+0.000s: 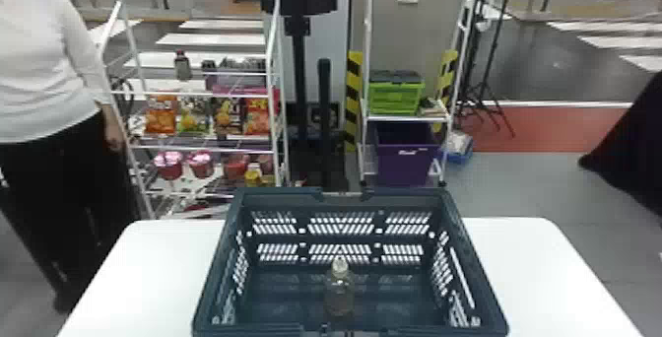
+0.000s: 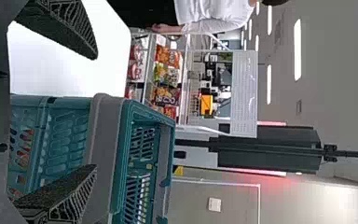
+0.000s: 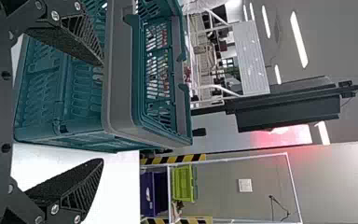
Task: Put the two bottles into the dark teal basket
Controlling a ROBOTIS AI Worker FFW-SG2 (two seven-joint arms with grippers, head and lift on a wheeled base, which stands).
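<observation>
From the robot's place, the clear bottle (image 1: 340,294) lies at twelve o'clock, inside the dark teal shopping basket (image 1: 276,195) on the white table (image 1: 532,262); it looks upright, its long axis vertical, cap uppermost, roughly midway between the basket's side walls. The left gripper (image 2: 95,112) sits at about the basket's seven o'clock and the right gripper (image 3: 102,112) at about its five, each with its two fingers spread wide and nothing between them. With the bottle so central, I couldn't call either hand clearly nearer. Another bottle (image 1: 182,66), dark-capped and upright, stands off at eleven o'clock on the upper part of the white wire rack (image 1: 148,148), well apart from the basket; by direction the left arm would be the nearer one, though I can't tell whether it belongs to this job. Counting up: one basket, one bottle in it, one on the rack, two grippers, four snack bags (image 1: 160,114) in a row, and, toward one o'clock, one lime-green crate (image 1: 396,97) above one purple bin (image 1: 404,163). I'd call the job about half done: the next move needs the second bottle brought in over the rim, clear of the standing one, which a careless bump could topple.
</observation>
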